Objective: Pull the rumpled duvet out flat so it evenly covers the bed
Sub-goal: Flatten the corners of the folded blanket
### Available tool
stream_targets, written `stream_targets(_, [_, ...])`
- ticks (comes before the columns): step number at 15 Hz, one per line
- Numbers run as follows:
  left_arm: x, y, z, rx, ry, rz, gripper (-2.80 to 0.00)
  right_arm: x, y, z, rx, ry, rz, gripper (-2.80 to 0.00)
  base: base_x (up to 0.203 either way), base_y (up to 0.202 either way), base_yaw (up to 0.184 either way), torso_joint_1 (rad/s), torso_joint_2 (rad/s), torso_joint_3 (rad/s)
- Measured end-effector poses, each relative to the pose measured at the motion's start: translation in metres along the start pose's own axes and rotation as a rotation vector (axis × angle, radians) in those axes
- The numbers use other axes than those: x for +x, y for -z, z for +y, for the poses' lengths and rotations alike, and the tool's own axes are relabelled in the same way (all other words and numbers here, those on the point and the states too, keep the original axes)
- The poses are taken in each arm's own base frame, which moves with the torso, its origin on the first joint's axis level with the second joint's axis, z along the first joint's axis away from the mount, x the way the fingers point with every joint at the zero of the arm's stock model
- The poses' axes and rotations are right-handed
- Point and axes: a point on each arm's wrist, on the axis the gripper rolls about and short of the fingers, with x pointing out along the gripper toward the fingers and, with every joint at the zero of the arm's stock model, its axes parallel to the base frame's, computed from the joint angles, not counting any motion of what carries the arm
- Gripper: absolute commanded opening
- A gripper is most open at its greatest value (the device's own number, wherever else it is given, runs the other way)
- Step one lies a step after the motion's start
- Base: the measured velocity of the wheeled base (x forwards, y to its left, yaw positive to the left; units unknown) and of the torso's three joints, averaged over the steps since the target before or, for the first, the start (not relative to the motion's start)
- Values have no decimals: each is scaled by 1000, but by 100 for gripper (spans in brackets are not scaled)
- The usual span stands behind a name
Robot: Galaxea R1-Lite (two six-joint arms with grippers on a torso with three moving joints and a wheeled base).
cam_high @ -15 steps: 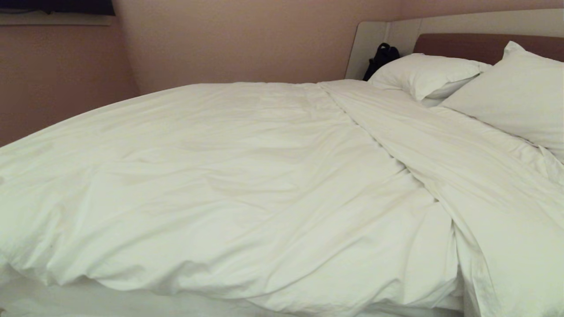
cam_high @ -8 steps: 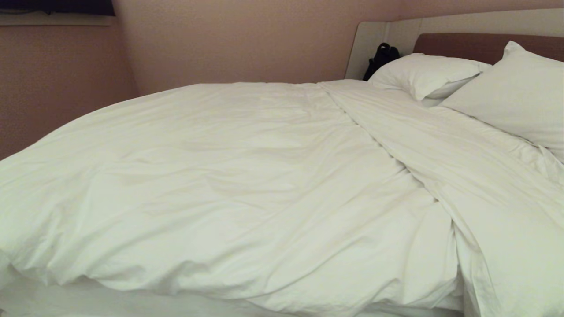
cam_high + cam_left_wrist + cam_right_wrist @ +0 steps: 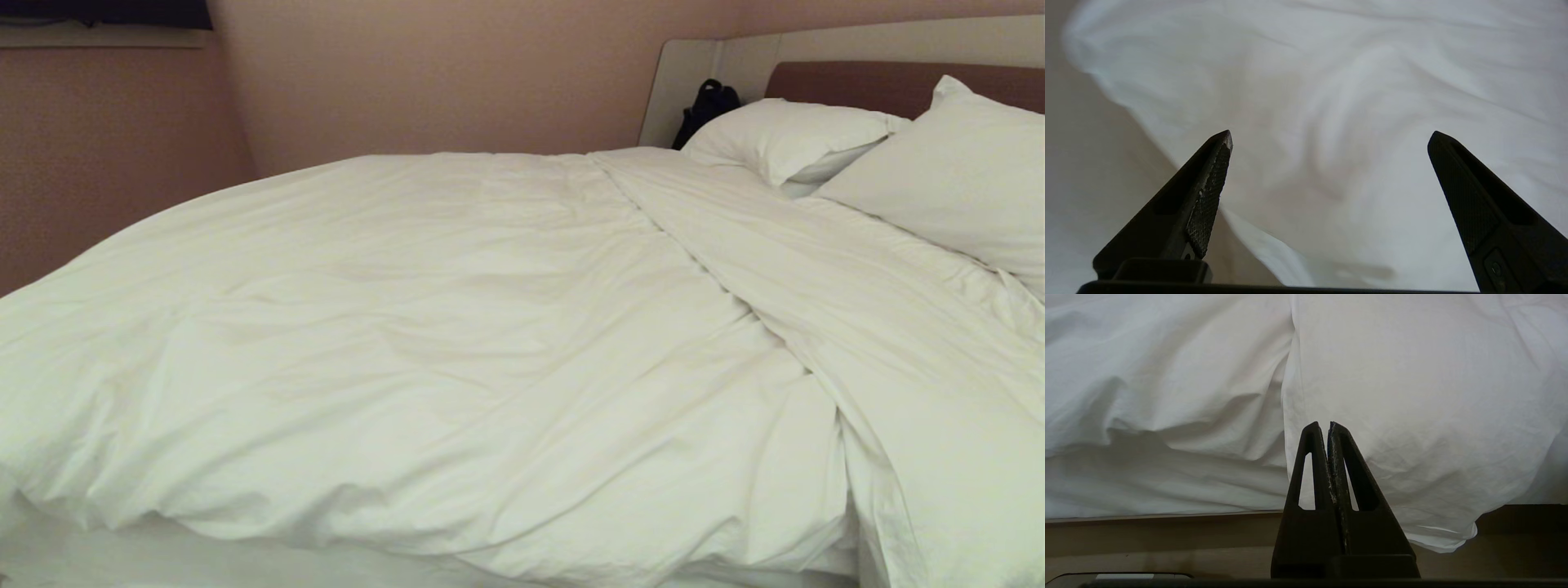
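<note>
Covering most of the bed (image 3: 816,51), the duvet (image 3: 457,343) lies puffy and softly creased, with a long diagonal fold toward the pillows (image 3: 882,155). Its near edge stops short, exposing taut sheet (image 3: 98,563) at the near corner. Judged step: re-gripping that edge. The left gripper (image 3: 1330,136), jaws spread wide and empty, hangs over duvet cloth. The right gripper (image 3: 1329,424), clenched on nothing, sits parked low beside the platform base (image 3: 1167,535). Next: descend, pinch the thick hem, pull outward.
</note>
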Motion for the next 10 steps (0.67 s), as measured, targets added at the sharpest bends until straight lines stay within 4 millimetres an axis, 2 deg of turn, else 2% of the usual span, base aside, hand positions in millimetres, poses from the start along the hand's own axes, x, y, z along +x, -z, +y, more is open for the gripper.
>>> stream_targets(1, [-7,3,-3,-5,38,5,0,0,0,0,0,0,0,-280,0,0,0,0,0,0])
stream_targets(2, [-14,7,-9,-6,66,8,-280,0,0,0,0,0,0,-280,0,0,0,0,0,0])
stream_targets(6, [-47,28,-40,12,204,16,-280,0,0,0,0,-1,0,-280,0,0,0,0,0,0])
stream_targets(10, [-83,68,-73,50,309,20,-280,0,0,0,0,0,0,-280,0,0,0,0,0,0])
